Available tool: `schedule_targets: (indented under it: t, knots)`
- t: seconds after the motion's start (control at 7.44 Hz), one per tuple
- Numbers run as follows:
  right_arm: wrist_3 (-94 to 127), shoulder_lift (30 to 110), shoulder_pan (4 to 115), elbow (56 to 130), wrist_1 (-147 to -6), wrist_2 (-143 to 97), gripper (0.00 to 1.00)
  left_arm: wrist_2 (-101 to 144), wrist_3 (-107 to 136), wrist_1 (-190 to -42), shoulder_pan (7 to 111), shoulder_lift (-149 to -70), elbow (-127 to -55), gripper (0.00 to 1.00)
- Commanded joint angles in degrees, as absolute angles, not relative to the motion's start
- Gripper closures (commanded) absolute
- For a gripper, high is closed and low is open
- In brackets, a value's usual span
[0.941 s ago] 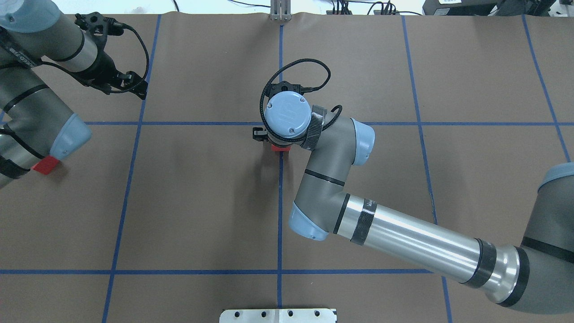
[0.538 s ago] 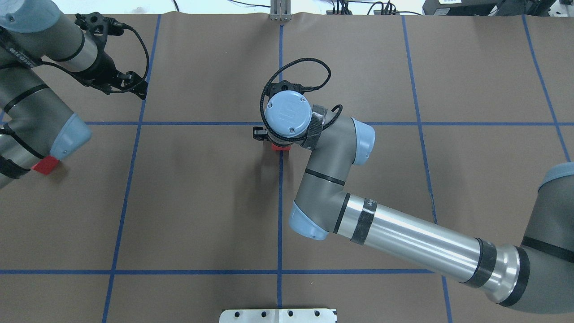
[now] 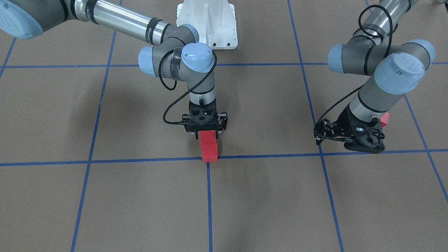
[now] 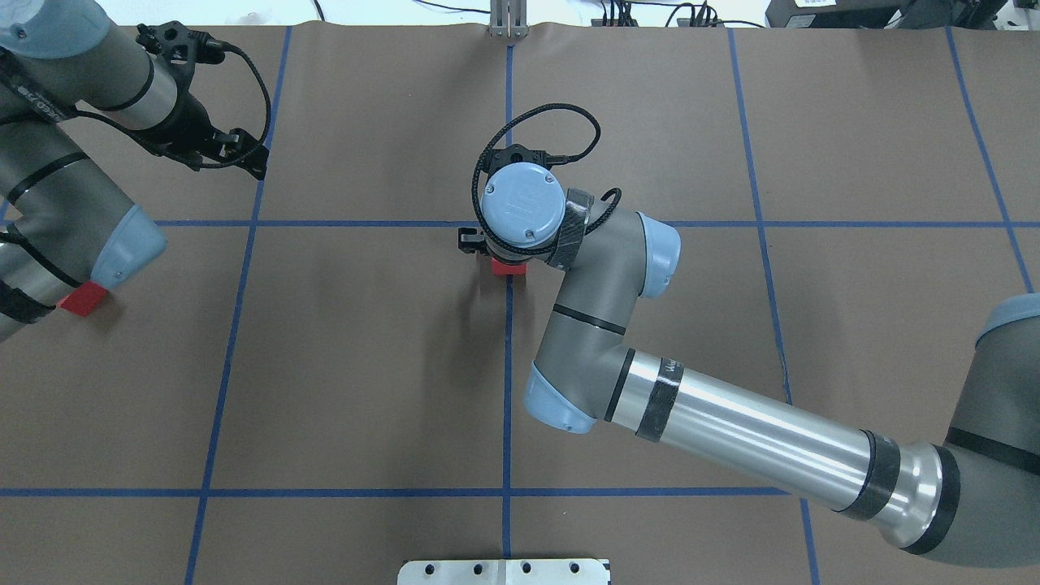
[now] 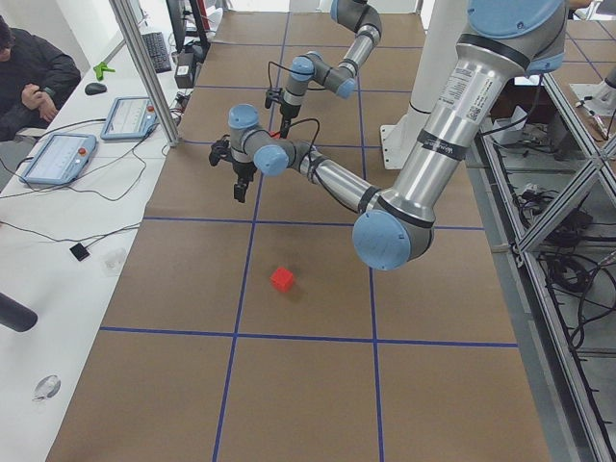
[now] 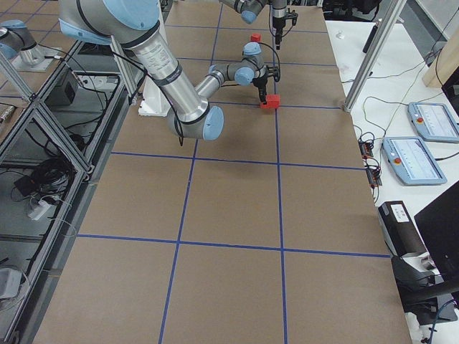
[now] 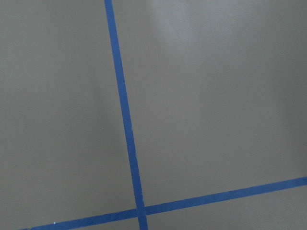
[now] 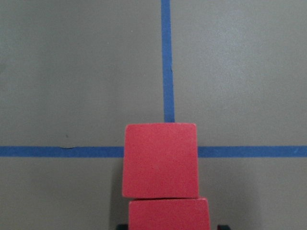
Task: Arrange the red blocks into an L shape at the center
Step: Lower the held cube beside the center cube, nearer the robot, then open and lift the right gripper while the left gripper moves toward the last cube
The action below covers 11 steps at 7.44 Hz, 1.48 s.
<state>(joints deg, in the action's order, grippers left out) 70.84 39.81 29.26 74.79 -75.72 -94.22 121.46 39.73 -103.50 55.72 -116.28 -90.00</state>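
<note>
Two red blocks touch in a row at the center tape crossing (image 3: 224, 157). The far one (image 3: 209, 152) lies on the crossing, also in the right wrist view (image 8: 160, 160). My right gripper (image 3: 208, 135) points down at a slight tilt and is opening around the second red block (image 3: 208, 137), which shows at the bottom of the right wrist view (image 8: 169, 214). The third red block (image 4: 81, 299) lies alone beside my left arm's wrist, also in the front view (image 3: 385, 119). My left gripper (image 3: 365, 145) is open and empty, tilted over the paper away from that block.
Brown paper with blue tape lines covers the table. A white mount plate (image 3: 206, 24) sits at the robot's base. My left wrist view shows only another tape crossing (image 7: 140, 211). An operator (image 5: 34, 82) and tablets are at a side bench.
My right wrist has stayed in place over the two blocks. The left arm and the lone block have not moved.
</note>
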Motion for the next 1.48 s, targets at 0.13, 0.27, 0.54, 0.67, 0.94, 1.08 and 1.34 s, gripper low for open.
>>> schedule_targets:
  t: [0.13,0.27,0.54,0.67,0.94,1.08,1.34]
  knots:
    - [70.8,39.7,29.8,74.9,-75.8,-94.4,0.15,121.5,39.7,-103.5,55.7,-116.3,-90.0,0.0]
    - [67.3,38.8,31.0,75.2,-75.8,-94.8,0.02,121.5,39.7,-103.5,55.7,-116.3,-90.0,0.0]
    - [66.3,38.7,33.0,75.5,-76.3,-98.6,0.01,121.5,39.6,-103.5,55.8,-116.2,-90.0,0.0]
    - [66.2,38.7,34.3,76.1,-76.4,-100.5,0.01,121.5,39.0,-103.5,56.2,-116.0,-90.0,0.0]
    - [63.7,39.3,37.6,76.6,-76.7,-104.8,0.01,121.6,35.3,-105.6,57.0,-112.7,-90.8,0.0]
    - [60.8,40.2,39.4,76.6,-77.3,-106.7,0.01,121.7,32.5,-111.0,58.3,-108.7,-90.5,0.0]
    - [57.8,44.2,42.0,79.2,-77.6,-108.6,0.01,124.1,32.3,-118.4,60.0,-101.4,-91.4,0.0]
